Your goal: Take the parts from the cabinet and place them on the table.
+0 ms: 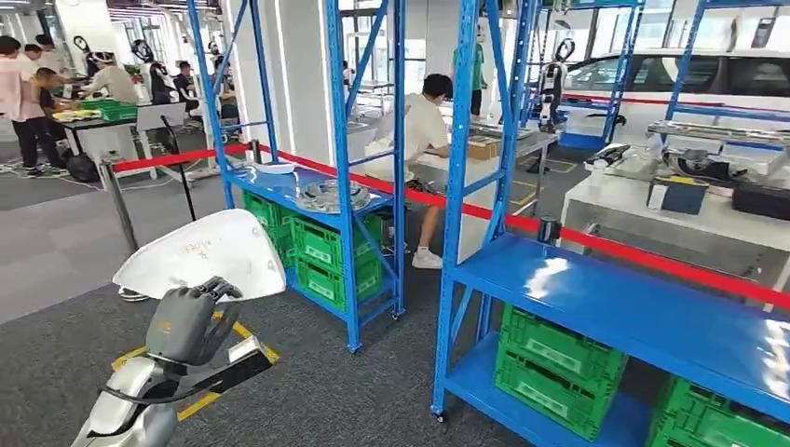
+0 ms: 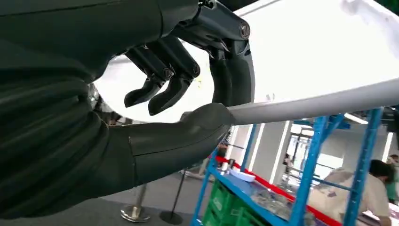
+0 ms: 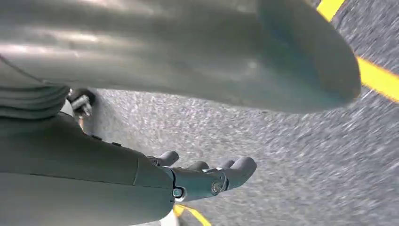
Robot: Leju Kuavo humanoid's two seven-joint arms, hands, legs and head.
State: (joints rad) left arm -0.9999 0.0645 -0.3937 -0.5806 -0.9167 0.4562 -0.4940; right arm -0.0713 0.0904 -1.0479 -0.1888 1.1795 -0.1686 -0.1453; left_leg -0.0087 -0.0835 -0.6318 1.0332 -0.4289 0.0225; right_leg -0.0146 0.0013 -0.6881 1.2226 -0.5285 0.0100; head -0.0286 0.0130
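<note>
Two blue racks [image 1: 596,279] stood ahead on the grey carpet, green crates [image 1: 557,365] on their lower shelves, and a white desk [image 1: 643,200] lay beyond the red barrier tape [image 1: 652,261]. On the farther rack's shelf lay a round metal part [image 1: 332,195]. The left hand [image 1: 191,321] gripped a large white panel [image 1: 200,256] by its edge, thumb under and fingers [image 2: 162,89] over, holding it up in front of the robot. The right hand [image 3: 202,176] hung over the carpet, holding nothing, fingers loosely curled and slightly apart.
</note>
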